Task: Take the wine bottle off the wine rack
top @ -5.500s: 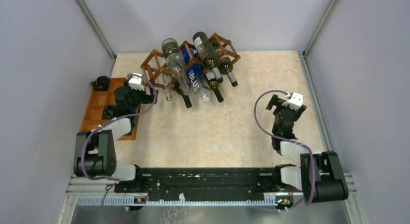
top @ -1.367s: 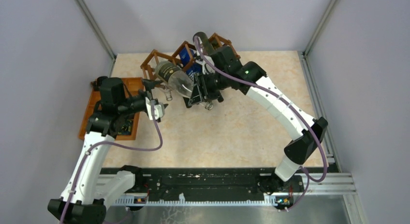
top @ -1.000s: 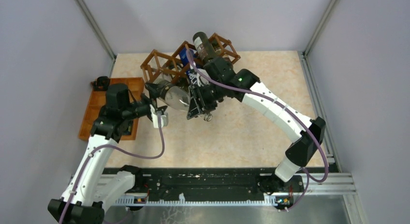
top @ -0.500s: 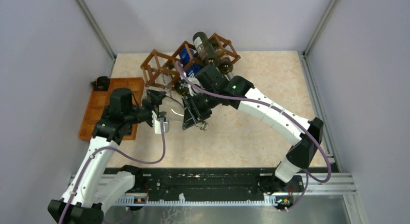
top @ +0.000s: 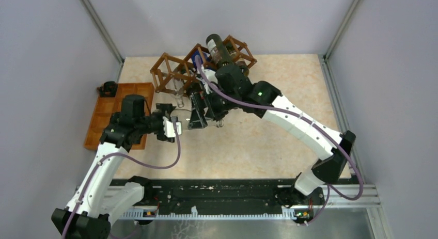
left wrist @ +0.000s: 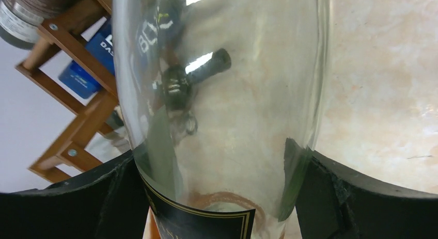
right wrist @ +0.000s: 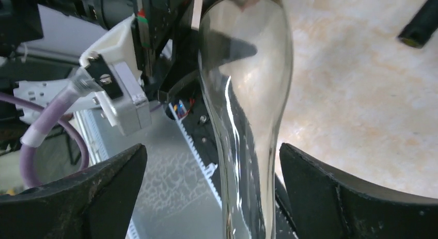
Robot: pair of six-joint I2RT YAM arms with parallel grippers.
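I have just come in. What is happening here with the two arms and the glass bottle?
Both arms meet at a clear wine bottle, which is out of the wine rack and just in front of it. The left gripper clamps the bottle's wide body, with its fingers against the glass. The right gripper sits around the neck with its jaws open and does not hold it. A dark bottle lies on the rack.

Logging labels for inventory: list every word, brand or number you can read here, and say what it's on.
"DA…": white letters on the blue bottle in the rack, rest hidden.
On the clear bottle, the black label: nothing legible.
On the dark bottle, the grey label: too blurred.
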